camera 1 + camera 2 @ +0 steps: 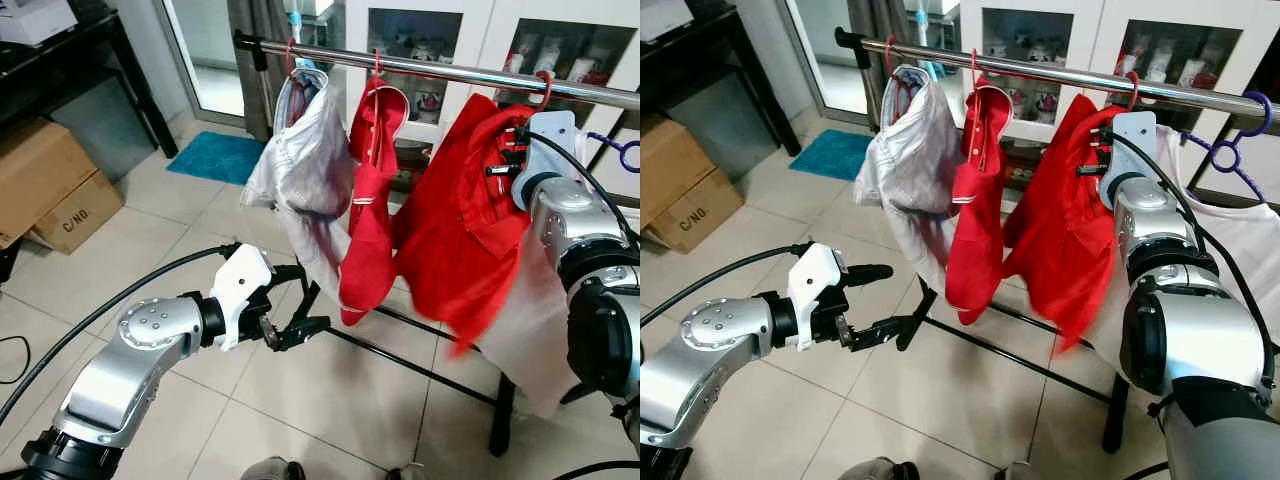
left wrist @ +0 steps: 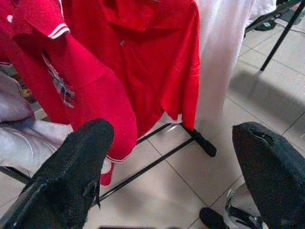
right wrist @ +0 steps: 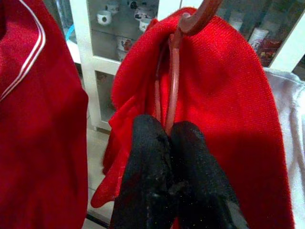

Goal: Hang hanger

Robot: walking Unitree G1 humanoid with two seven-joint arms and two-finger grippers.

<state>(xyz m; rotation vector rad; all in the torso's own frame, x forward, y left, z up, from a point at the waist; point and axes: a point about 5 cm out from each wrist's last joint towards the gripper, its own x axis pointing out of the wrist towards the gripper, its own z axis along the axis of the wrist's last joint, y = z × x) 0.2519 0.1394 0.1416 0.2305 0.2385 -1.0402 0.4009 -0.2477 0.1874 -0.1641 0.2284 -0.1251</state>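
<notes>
A red hanger (image 3: 172, 71) carries a red shirt (image 1: 465, 220), and its hook (image 1: 545, 88) sits over the silver rail (image 1: 450, 72) of the clothes rack. My right gripper (image 3: 169, 126) is raised to the rail and is shut on the hanger's near arm, below the neck. My left gripper (image 1: 298, 300) is open and holds nothing. It hovers low in front of the rack, below the hanging clothes. Its wrist view looks at the red shirt (image 2: 143, 62) between the two black fingers (image 2: 71, 176).
Also on the rail are a grey-white garment (image 1: 300, 160), a red garment with white trim (image 1: 370, 200), a white garment (image 1: 530, 320) and a purple hanger (image 1: 1230, 150). The rack's black base bar (image 1: 420, 365) crosses the tiled floor. Cardboard boxes (image 1: 50, 190) and a blue mat (image 1: 215, 155) lie to the left.
</notes>
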